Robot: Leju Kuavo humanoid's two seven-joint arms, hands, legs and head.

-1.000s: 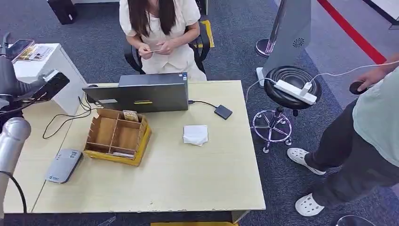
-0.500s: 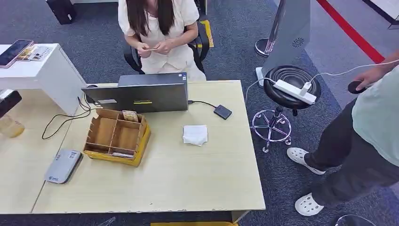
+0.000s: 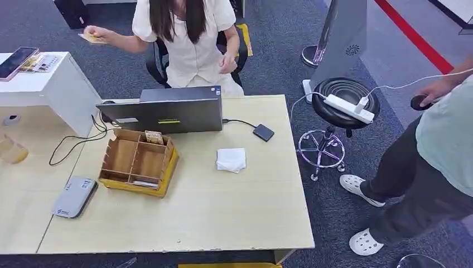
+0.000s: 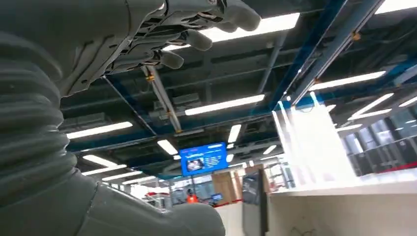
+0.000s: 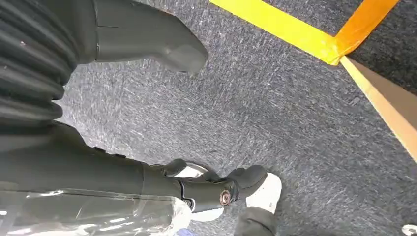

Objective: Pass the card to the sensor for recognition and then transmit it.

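Card (image 3: 91,38) held out by seated person; left robot hand (image 4: 162,34) spread empty, right (image 5: 162,113) likewise.

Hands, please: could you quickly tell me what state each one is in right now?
Left hand: open, raised toward the ceiling, holding nothing.
Right hand: open, hanging over the carpet, holding nothing.

Even overhead lighting is illuminating the table (image 3: 223,223), casting only soft shadows. Ceiling light strips (image 4: 223,104) are flaring white in the left wrist view, washing out a bright panel (image 4: 314,142). Motion blur is softening both wrist views.
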